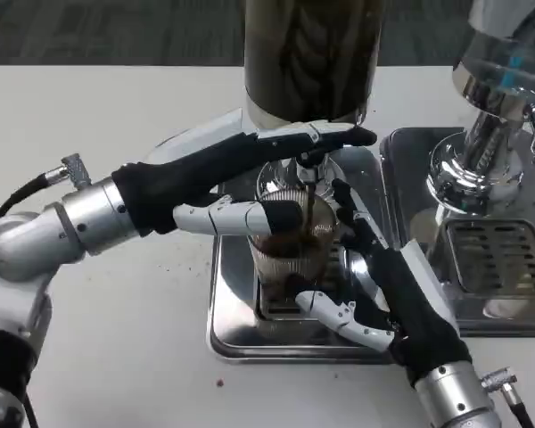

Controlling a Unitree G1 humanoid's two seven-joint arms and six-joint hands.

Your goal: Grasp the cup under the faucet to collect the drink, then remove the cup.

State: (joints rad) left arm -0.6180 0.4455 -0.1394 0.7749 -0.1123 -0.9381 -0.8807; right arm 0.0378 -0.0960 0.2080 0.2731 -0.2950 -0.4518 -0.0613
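White table (116, 107), steel drip tray (227, 339): the cup (290, 245) is stood upright under the faucet (308, 165), filling, wrapped by the right hand (374, 285); the faucet gets pressed by the left hand (241, 165).

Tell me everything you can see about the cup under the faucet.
The cup is clear, ribbed and looks like plastic or glass. It stands upright on the grate of the steel drip tray, directly below the faucet. A thin dark stream falls into it, and brown liquid partly fills it from the bottom up. The left hand has a finger across its front rim, other fingers reaching above it. The right hand wraps around its right side and base.
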